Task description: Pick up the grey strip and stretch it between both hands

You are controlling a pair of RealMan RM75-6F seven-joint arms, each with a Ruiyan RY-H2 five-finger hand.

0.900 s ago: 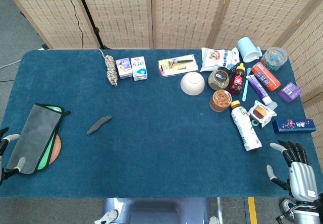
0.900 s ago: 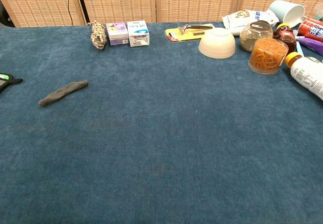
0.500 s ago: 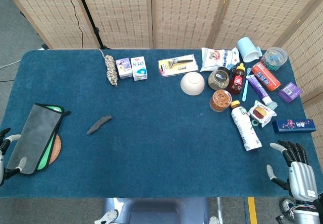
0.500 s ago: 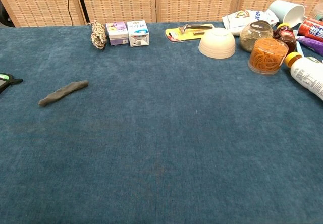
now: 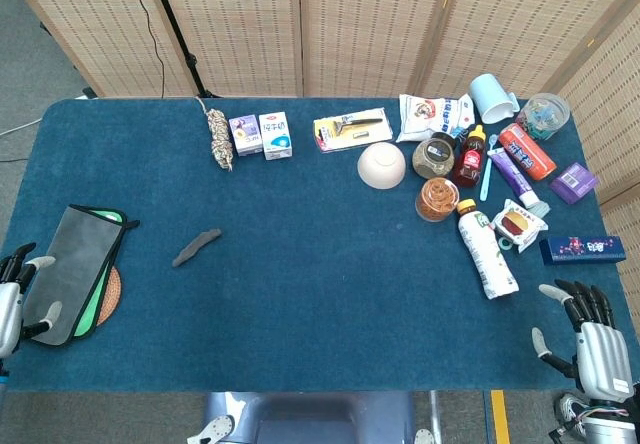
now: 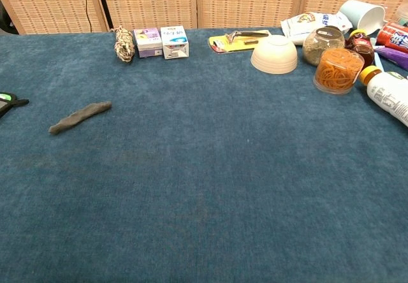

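A blue-carpeted table (image 5: 300, 304) fronts woven screens. The grey strip (image 5: 196, 247) lies untouched left of centre, so our left hand (image 5: 14, 299) moves in over the left edge while the right hand (image 5: 590, 339) waits at the near right corner, fingers spread, holding nothing.

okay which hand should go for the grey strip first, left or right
Left, most likely. The grey strip lies on the left half of the table, much nearer the left hand at the left edge than the right hand at the far right corner. Both hands are open and hold nothing.
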